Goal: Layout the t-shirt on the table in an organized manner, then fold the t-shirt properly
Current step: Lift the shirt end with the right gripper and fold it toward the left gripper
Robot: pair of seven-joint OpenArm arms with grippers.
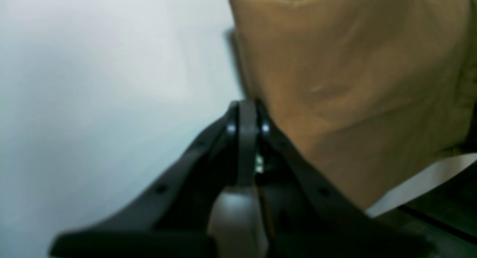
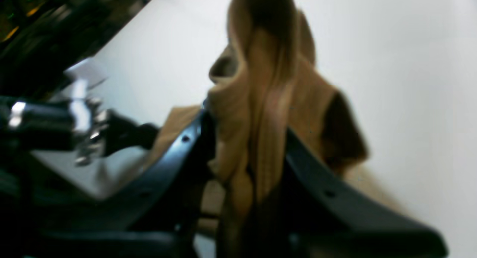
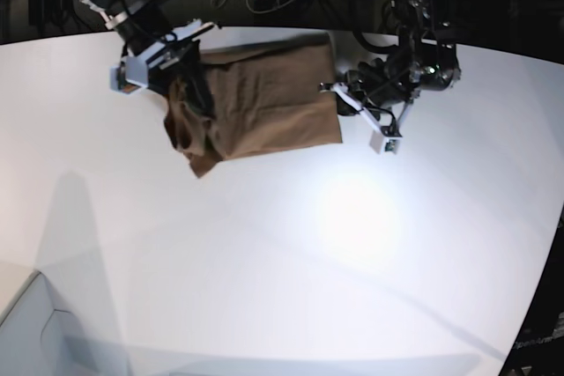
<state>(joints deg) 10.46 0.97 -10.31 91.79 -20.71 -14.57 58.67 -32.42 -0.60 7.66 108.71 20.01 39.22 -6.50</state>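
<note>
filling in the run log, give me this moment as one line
t-shirt: partly folded at far edge of table | right gripper: shut on bunched t-shirt | left gripper: shut at the t-shirt's edge, grip unclear

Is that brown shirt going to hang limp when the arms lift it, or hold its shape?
Probably limp: the t-shirt bunches into hanging folds where the right gripper clamps it. It likely weighs little, since a pinch holds it. On the smooth table it would probably slide and wrinkle rather than stay flat.
</note>
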